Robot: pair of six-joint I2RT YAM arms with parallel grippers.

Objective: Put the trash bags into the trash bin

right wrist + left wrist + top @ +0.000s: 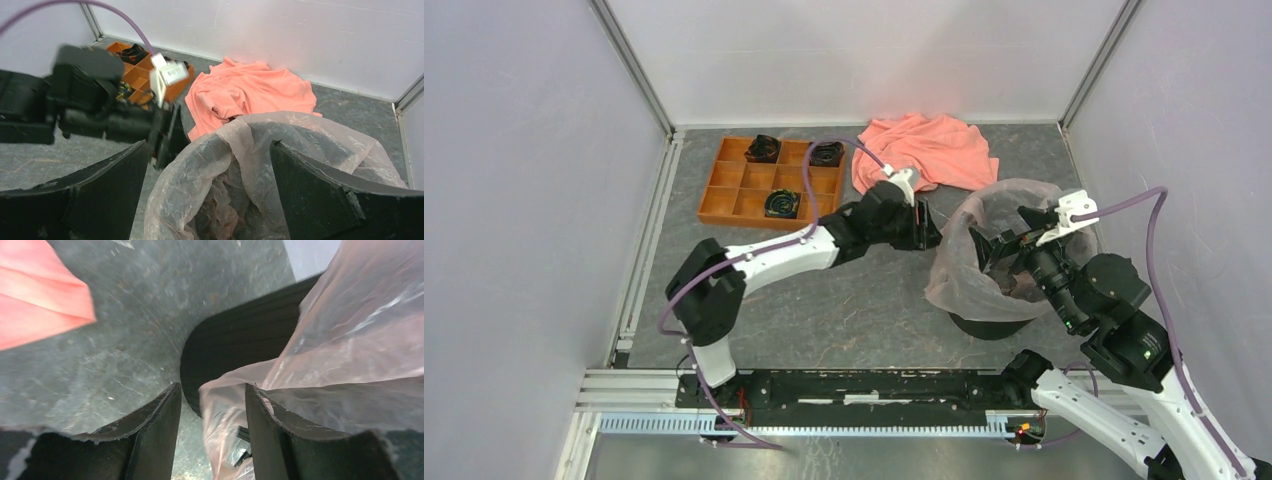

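Top external: pink trash bag (957,272) lines black bin (990,326), draped over rim. Left gripper (212,390) parted, film edge btwn fingers. Right gripper (210,150) spread wide over bin mouth, holding nothing.

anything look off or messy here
The trash bag sits unevenly on the trash bin: loose film sags far down its left outer wall, not snug at the rim. A crumpled orange cloth lies heaped behind.

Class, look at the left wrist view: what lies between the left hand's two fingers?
A loose fold of the pink trash bag, with the black bin behind it; the left wrist view shows this.
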